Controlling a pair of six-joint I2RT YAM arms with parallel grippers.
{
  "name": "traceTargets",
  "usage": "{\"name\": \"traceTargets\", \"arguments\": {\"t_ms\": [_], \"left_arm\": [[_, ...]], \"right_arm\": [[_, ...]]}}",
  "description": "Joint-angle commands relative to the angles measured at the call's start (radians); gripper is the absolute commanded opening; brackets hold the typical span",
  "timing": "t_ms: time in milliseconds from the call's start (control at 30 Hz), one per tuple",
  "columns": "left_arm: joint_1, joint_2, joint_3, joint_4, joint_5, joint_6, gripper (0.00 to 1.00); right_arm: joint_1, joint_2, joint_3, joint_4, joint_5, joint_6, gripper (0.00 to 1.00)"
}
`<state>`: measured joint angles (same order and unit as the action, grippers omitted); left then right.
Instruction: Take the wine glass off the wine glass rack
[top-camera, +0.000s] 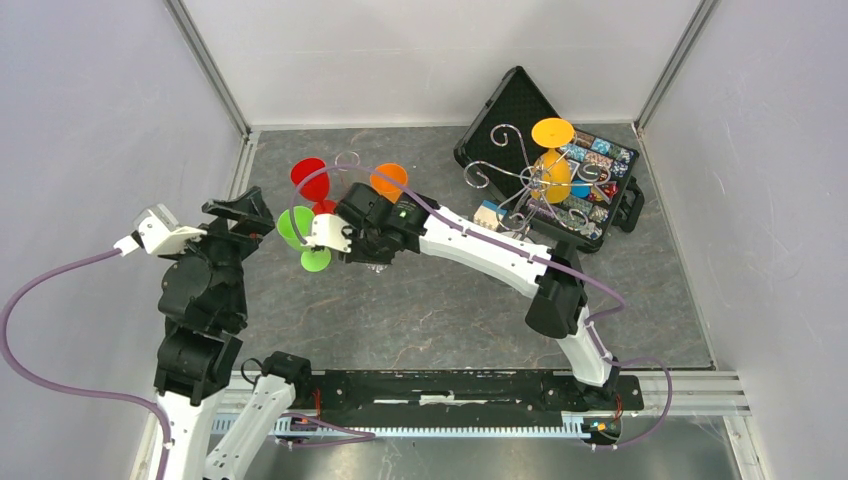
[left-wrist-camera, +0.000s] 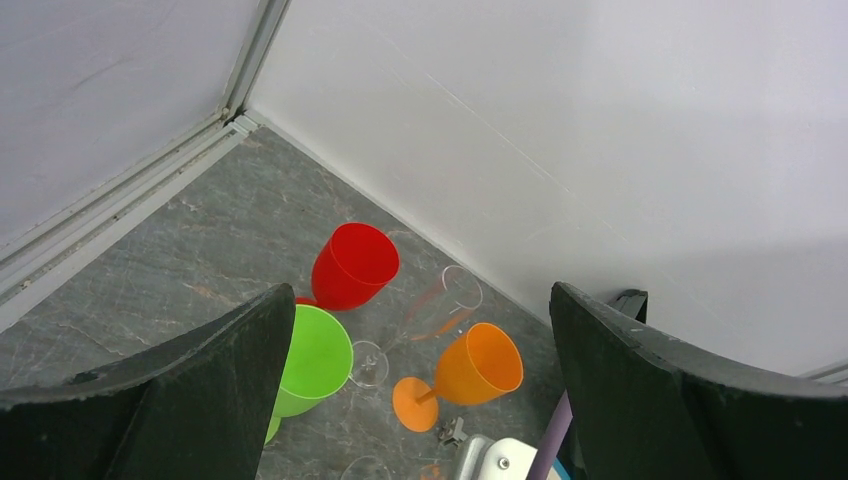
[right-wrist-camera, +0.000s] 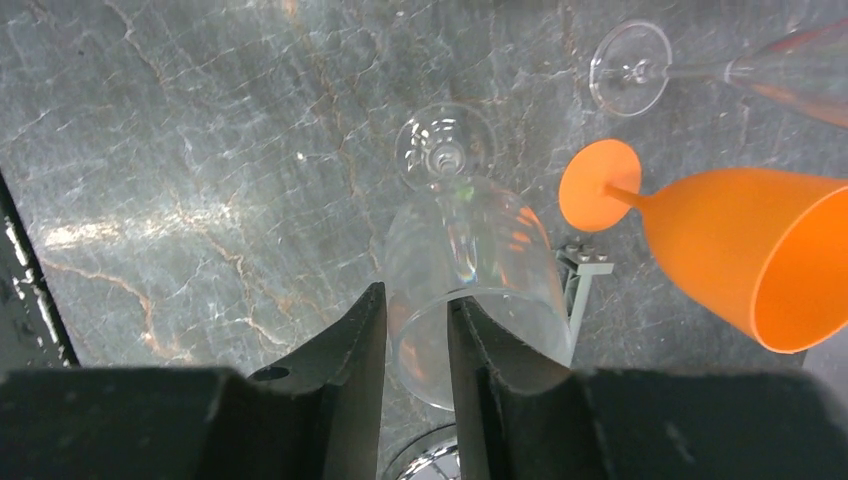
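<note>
Right fingers (right-wrist-camera: 415, 300) stand a little apart, one on each side of the rim of a clear glass (right-wrist-camera: 470, 250) — they do not seem to press it. Its foot is on the table (right-wrist-camera: 200, 150), near an orange glass (right-wrist-camera: 740, 250). Left fingers (left-wrist-camera: 420, 295) are wide apart and hold nothing, above a red glass (left-wrist-camera: 355, 265) and a green glass (left-wrist-camera: 315, 355). The rack (top-camera: 520, 180) stands well apart by a black case (top-camera: 515, 100) at the back right — a yellow glass (top-camera: 555, 172) hangs on it, foot up.

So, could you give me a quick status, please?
Left claw open, empty. Right claw parted astride clear glass rim, glass upright on table. Yellow glass on rack. Orange glass close beside.
</note>
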<state>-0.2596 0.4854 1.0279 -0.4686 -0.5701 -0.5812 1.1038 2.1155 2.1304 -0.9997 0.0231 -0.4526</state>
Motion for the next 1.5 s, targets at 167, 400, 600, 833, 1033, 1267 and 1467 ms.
{"name": "traceTargets", "arguments": {"t_ms": [167,400,600,833,1033,1267,1467], "left_arm": [[-0.002,0.009,-0.015,0.039,0.001,0.022,1.00],[-0.001,0.004,-0.017,0.038,-0.007,0.033,1.00],[-0.001,0.006,-0.019,0.039,-0.005,0.033,1.00],[-0.001,0.002,-0.026,0.021,0.023,0.018,1.00],[-0.001,-0.008,-0.049,-0.035,0.061,-0.033,1.00],[-0.001,0.006,-0.104,-0.064,0.229,-0.107,1.00],[-0.001,0.183,-0.080,-0.084,0.508,-0.067,0.90]], "right_arm": [[-0.008,0.015,0.006,0.157,0.023,-0.013,0.34],[-0.036,0.031,0.002,0.201,0.034,0.011,0.34],[-0.047,0.009,0.006,0.224,0.041,0.019,0.37],[-0.048,-0.058,0.001,0.275,0.061,0.061,0.54],[-0.050,-0.184,-0.065,0.359,0.035,0.124,0.63],[-0.056,-0.327,-0.140,0.416,0.182,0.221,0.64],[-0.056,-0.447,-0.214,0.426,0.368,0.259,0.64]]}}
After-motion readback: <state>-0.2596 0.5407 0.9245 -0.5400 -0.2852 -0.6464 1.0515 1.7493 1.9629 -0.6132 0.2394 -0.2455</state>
